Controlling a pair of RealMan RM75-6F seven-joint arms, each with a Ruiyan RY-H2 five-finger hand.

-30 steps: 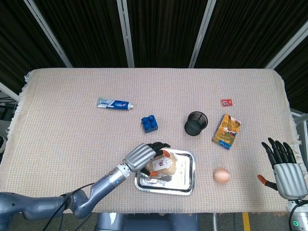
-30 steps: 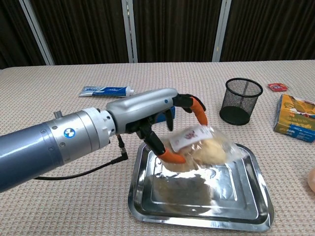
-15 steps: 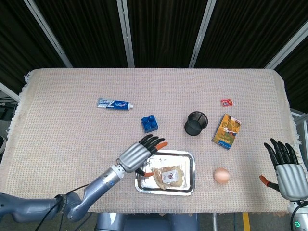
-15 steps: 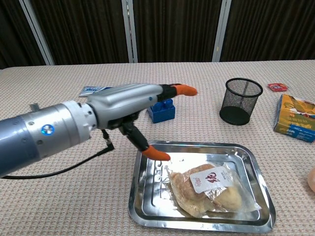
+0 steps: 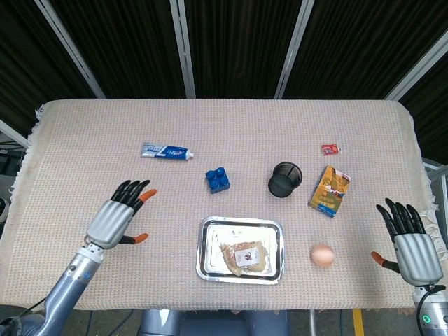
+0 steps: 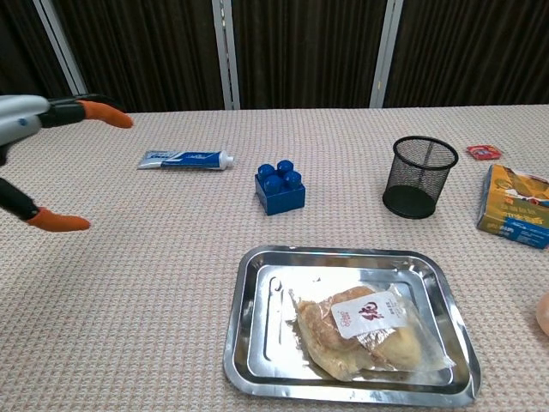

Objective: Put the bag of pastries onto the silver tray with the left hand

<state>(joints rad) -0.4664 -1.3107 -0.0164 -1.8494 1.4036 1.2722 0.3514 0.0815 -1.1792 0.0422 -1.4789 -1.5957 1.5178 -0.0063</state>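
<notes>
The clear bag of pastries (image 5: 244, 257) (image 6: 366, 333) with a white label lies flat inside the silver tray (image 5: 208, 262) (image 6: 262, 343) near the table's front edge. My left hand (image 5: 117, 215) (image 6: 34, 163) hovers open well to the left of the tray, fingers spread, holding nothing. At the front right corner my right hand (image 5: 407, 241) is open too, fingers spread, apart from everything.
A blue brick (image 5: 218, 179) (image 6: 280, 186) sits behind the tray, with a toothpaste tube (image 5: 166, 151) (image 6: 186, 159) further back left. A black mesh cup (image 5: 285, 179) (image 6: 419, 177), an orange box (image 5: 330, 190), a small red packet (image 5: 330, 148) and an egg (image 5: 322, 255) occupy the right side.
My left hand let go of the bag, which dropped flat into the tray, then pulled away to the left. The right hand barely moved.
</notes>
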